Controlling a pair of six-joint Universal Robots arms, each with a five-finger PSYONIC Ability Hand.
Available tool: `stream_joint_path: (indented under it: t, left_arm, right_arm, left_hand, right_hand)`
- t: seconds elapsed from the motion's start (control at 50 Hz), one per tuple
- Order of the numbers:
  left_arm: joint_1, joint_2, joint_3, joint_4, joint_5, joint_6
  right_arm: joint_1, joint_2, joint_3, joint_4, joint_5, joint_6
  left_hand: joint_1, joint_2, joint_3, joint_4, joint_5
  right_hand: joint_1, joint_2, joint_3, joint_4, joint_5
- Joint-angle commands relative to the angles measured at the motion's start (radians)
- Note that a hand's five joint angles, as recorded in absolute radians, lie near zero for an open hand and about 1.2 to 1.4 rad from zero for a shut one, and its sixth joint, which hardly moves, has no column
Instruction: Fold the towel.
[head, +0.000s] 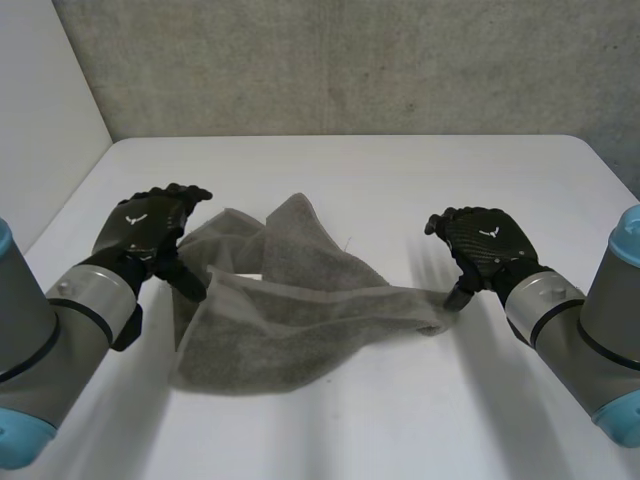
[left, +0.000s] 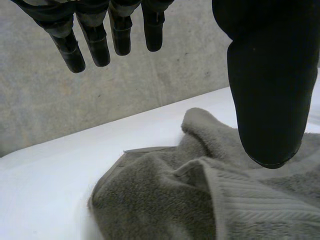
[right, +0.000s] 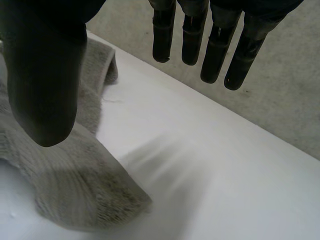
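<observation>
**Left arm (head: 60, 335) and right arm (head: 590, 330) bracket a rumpled towel (head: 300, 320), both hands empty**

Nearest the camera, the two grey forearms enter from the near corners of the white table (head: 400, 180), each ending in a black hand. The left hand (head: 150, 225) hovers at the towel's left edge with its fingers straight and spread away from the thumb, holding nothing. Its wrist view shows bunched cloth lying just beneath the thumb. The right hand (head: 485, 245) hangs over the towel's right corner, likewise loose and empty, with that corner under its thumb and bare tabletop under its fingers.

The towel lies in the middle of the tabletop, its long axis running side to side from one hand to the other. One flap is thrown over and points toward the far edge, and the left part is creased into ridges. Each hand is about equally close to its own end, but the coming move seems to turn on the right hand alone, probably to bring the right end in over the middle while the left hand draws away.

Around the towel the tabletop is plain white. A rough grey wall (head: 350, 60) stands behind the far edge, and a white panel (head: 40, 80) stands at the left.
</observation>
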Motion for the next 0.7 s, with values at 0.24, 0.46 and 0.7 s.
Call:
stream_joint_path:
  t: [0.24, 0.46, 0.7]
  left_arm:
    - [0.143, -0.015, 0.025, -0.068, 0.099, 0.007]
    - [0.262, -0.065, 0.054, -0.071, 0.255, 0.004]
    - [0.312, -0.118, 0.082, -0.068, 0.278, 0.002]
  right_arm:
    - [0.028, -0.005, -0.059, 0.119, -0.032, -0.049]
    - [0.256, 0.076, -0.261, 0.229, -0.093, -0.201]
    - [0.467, 0.285, -0.558, 0.259, -0.109, -0.226]
  left_hand:
    - [0.045, 0.049, 0.048, 0.048, 0.047]
    - [0.05, 0.055, 0.054, 0.054, 0.053]
    - [0.048, 0.052, 0.051, 0.051, 0.05]
  right_hand:
    - [-0.023, -0.037, -0.026, -0.015, 0.024]
    - [-0.023, -0.037, -0.026, -0.015, 0.024]
    - [-0.014, -0.028, -0.018, -0.006, 0.033]
